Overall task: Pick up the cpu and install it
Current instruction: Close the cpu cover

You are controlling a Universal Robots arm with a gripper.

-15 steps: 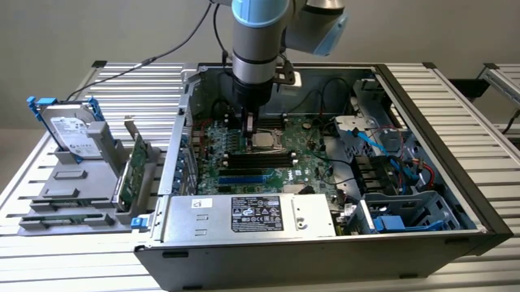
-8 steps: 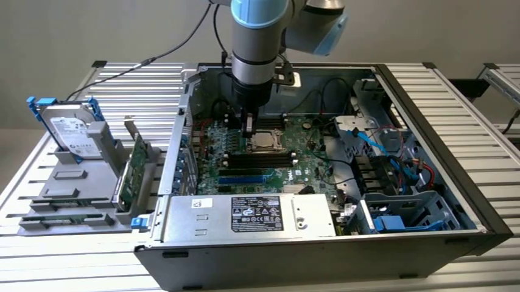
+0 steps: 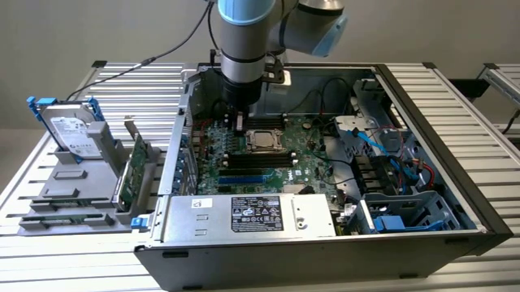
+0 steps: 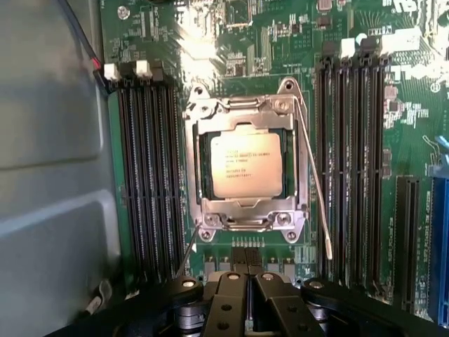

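The cpu (image 4: 247, 165) lies flat in the motherboard socket, its dull silver top showing through the metal socket frame (image 4: 245, 219). A thin wire lever (image 4: 314, 189) stands loose along one side of the socket. In the exterior view the cpu (image 3: 262, 140) sits mid-board inside the open computer case. My gripper (image 3: 238, 126) hangs just beside the socket, toward the exterior view's left, low over the board. In the wrist view my gripper (image 4: 245, 288) is shut, its black fingers (image 4: 228, 305) together with nothing between them.
Black memory slots (image 4: 147, 175) flank the socket on both sides. The grey case wall (image 4: 49, 175) rises close by. The power supply (image 3: 252, 214) fills the case front; cables (image 3: 366, 143) and a drive cage (image 3: 406, 213) lie right. A hard drive (image 3: 72, 131) and green cards (image 3: 130, 176) stand outside left.
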